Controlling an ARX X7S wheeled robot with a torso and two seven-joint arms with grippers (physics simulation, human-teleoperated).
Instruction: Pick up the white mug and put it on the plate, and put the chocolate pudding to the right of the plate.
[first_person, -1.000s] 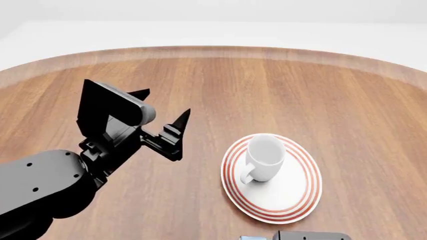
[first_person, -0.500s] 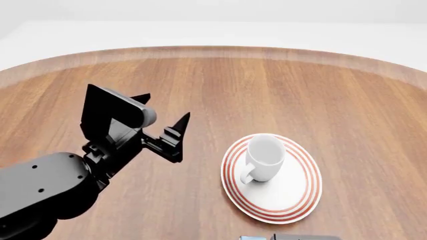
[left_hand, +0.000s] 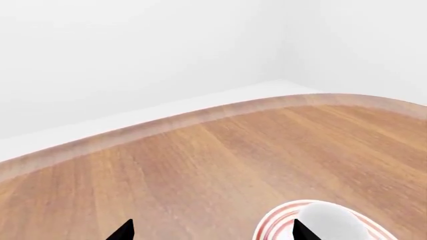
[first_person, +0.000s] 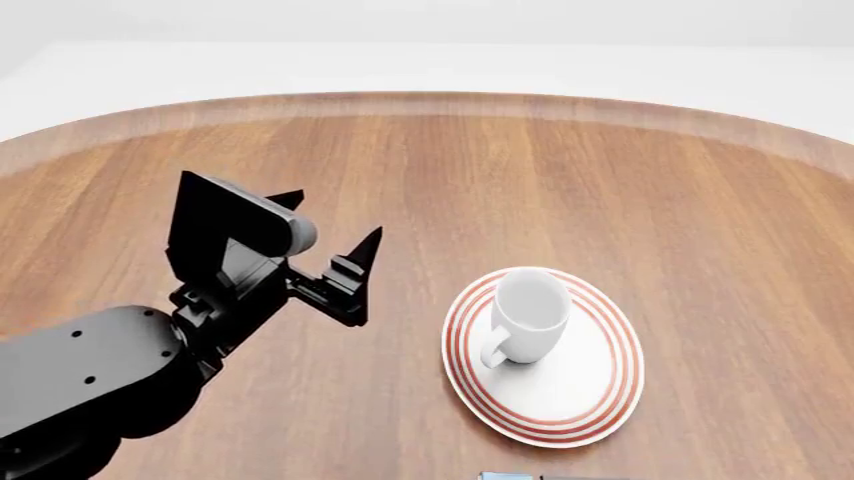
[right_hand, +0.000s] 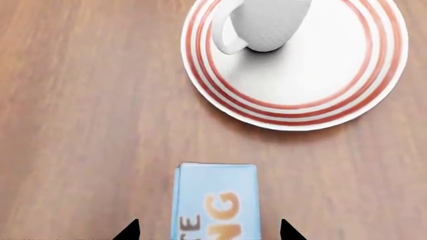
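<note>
The white mug stands upright on the red-ringed plate, handle toward me. Both also show in the right wrist view, mug and plate. The chocolate pudding lies flat on the table just in front of the plate, light blue end toward it; only a sliver shows in the head view. My right gripper is open, jaws either side of the carton with gaps. My left gripper is open and empty, above the table left of the plate. In its wrist view the mug sits beside one fingertip.
The round-cornered wooden table has a pale rim at the back, with white floor beyond. The left arm's dark bulk fills the near left corner of the head view.
My left arm has drifted slightly right and down in the head view. The dark right gripper at the bottom edge has slipped out of the head view. Mug and plate have not moved.
</note>
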